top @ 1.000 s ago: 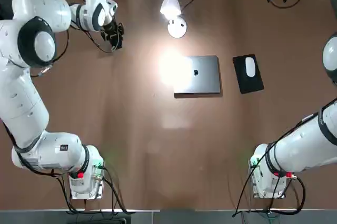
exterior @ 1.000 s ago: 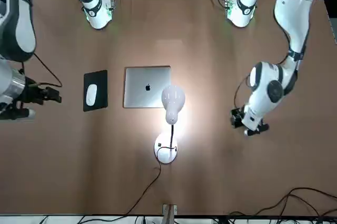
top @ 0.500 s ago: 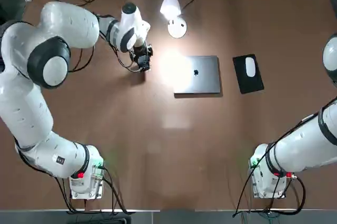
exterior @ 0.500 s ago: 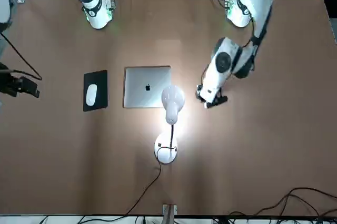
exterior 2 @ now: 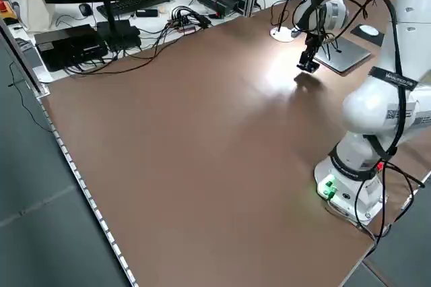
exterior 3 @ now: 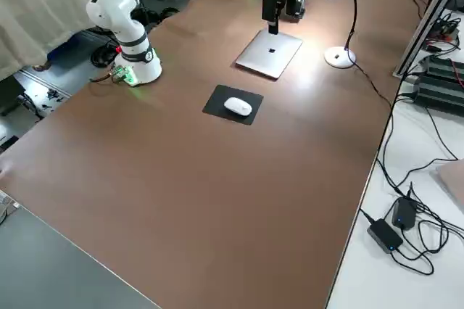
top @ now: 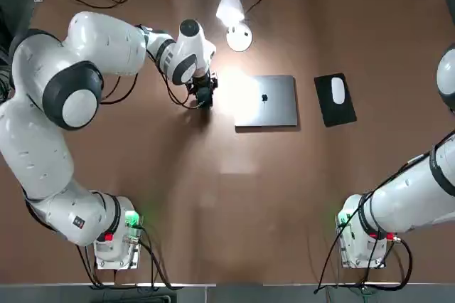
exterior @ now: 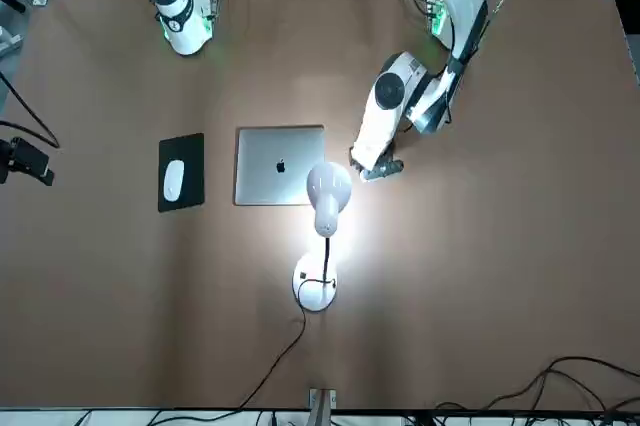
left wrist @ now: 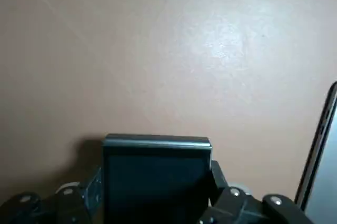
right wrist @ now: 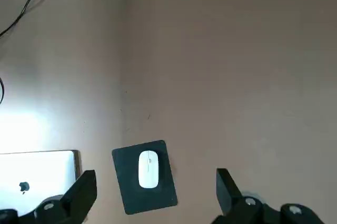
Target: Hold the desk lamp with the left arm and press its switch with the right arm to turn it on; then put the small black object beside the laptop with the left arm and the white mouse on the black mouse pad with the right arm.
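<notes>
Brown table (top: 234, 196) carries all task items. Desk lamp (top: 230, 6) stands at the far edge, lit, throwing a bright patch beside the laptop (top: 267, 101). White mouse (top: 338, 90) lies on the black mouse pad (top: 334, 107), to the laptop's right as the robot faces. On this evidence the lamp step and the mouse step appear complete.

Step in hand: placing the small black object (left wrist: 157, 176) beside the laptop. Left gripper (top: 205, 97) hangs low over the table just beside the laptop's left edge, fingers pointing down. In the left wrist view its jaws pinch the object between them, a flat dark rectangular piece, with the laptop's edge showing close by. Whether the object already touches the table cannot be told.

Right gripper (right wrist: 152, 192) is raised and well clear to the robot's right, jaws spread and empty, the pad and mouse in sight beneath it.

Next move, as judged: lower until the object rests on the table, spread the jaws, lift straight up. Care is needed not to knock the laptop's edge, nor drag the object on withdrawal
</notes>
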Available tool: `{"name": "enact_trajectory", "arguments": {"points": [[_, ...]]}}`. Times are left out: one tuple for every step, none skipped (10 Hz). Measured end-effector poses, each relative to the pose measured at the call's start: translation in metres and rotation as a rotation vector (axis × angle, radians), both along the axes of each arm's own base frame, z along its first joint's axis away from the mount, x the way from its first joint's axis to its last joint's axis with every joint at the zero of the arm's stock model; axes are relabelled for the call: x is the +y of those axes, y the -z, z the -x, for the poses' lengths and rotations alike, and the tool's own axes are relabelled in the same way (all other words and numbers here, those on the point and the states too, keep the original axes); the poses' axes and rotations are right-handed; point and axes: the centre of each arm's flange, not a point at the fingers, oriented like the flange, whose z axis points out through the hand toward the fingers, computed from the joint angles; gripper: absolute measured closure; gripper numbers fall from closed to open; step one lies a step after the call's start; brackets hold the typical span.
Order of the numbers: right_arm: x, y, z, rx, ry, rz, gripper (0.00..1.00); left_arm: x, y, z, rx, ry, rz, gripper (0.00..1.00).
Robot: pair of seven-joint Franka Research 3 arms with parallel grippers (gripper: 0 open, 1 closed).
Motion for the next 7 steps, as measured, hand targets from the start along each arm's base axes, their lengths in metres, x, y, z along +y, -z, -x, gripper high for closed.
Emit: {"name": "enact_trajectory", "arguments": {"points": [[0.0,0.0,0.0,-0.001,-0.012,0.001,0.0,-0.002,0.0,-0.003,-0.028,0.027,0.002,0.2],[0.0,-0.002,0.0,-0.004,-0.016,0.002,0.0,-0.004,0.002,-0.009,-0.037,0.034,0.004,0.2],[-0.001,-0.006,-0.001,-0.015,-0.016,0.004,0.0,-0.008,0.005,-0.016,-0.04,0.032,0.008,0.2],[-0.002,-0.014,0.0,-0.032,-0.015,0.006,0.0,-0.012,0.008,-0.024,-0.042,0.028,0.015,0.2],[-0.004,-0.02,0.0,-0.043,-0.012,0.008,0.0,-0.015,0.012,-0.029,-0.041,0.025,0.019,0.2],[-0.006,-0.021,0.0,-0.046,-0.01,0.008,0.0,-0.017,0.015,-0.03,-0.038,0.024,0.019,0.2],[-0.01,-0.021,0.001,-0.043,-0.004,0.008,0.0,-0.017,0.019,-0.029,-0.033,0.025,0.016,0.2]]}}
